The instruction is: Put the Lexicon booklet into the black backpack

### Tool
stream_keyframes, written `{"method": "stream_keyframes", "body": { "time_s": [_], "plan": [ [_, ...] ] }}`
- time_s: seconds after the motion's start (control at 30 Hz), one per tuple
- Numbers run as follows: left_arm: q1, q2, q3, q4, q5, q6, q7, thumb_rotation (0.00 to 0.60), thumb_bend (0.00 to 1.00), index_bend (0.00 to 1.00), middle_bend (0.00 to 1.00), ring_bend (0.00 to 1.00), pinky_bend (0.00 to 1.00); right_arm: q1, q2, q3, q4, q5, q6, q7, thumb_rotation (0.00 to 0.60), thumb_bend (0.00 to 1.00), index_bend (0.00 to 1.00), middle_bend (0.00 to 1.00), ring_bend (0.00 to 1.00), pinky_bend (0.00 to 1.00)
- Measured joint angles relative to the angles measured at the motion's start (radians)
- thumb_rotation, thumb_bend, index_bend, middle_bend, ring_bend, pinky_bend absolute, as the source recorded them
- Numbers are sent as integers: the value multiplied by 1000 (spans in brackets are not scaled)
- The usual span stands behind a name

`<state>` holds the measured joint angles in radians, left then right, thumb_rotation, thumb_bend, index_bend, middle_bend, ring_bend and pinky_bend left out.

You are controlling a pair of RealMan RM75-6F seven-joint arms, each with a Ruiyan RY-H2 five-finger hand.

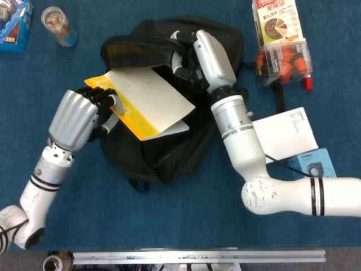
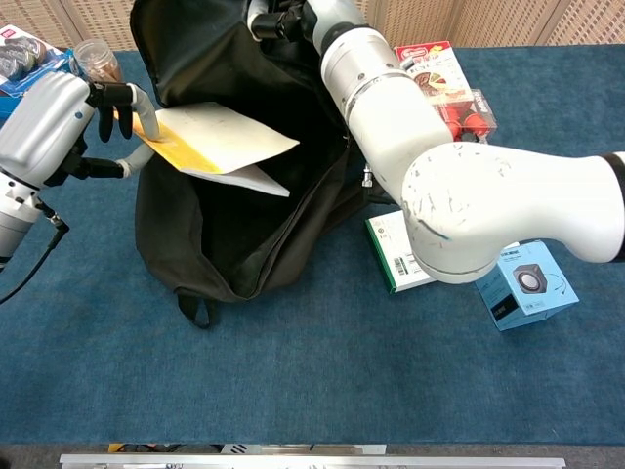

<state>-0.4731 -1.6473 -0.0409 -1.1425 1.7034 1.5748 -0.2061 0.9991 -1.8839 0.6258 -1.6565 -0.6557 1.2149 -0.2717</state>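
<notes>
A: Nearest to us, on the blue table, what do we have?

B: We see a blue speaker box and a white box by our right arm. Just past them sits the black backpack, its mouth gaping upward.

A: And the Lexicon booklet?

B: It is above the backpack's open mouth, tilted, its yellow edge toward our left hand. That hand's fingers pinch the yellow edge, thumb on one face and curled fingers on the other. The booklet is not yet down in the bag.

A: Our right hand?

B: Farther back, its fingers curl over the backpack's upper rim, gripping the fabric.

A: Beyond that?

B: At the far right, a clear box of red items touches a snack carton. At the far left, we see a clear jar near a blue package.
</notes>
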Motion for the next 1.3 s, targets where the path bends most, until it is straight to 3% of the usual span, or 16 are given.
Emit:
{"method": "stream_keyframes", "body": {
  "time_s": [0.8, 1.1, 1.3],
  "plan": [
    [-15, -167, -6, 40, -15, -72, 169, 600, 345, 676, 689, 603, 702, 30, -33, 18, 21, 43, 13, 17, 600, 729, 732, 624, 636, 869],
    [-31, -234, -48, 85, -57, -98, 227, 600, 346, 672, 686, 600, 706, 34, -42, 12, 24, 42, 17, 18, 600, 728, 732, 624, 636, 869],
    [-22, -235, -54, 93, -85, -109, 247, 600, 291, 561, 606, 562, 707, 30, -37, 14, 21, 43, 16, 21, 600, 727, 732, 624, 635, 869]
  ]
}}
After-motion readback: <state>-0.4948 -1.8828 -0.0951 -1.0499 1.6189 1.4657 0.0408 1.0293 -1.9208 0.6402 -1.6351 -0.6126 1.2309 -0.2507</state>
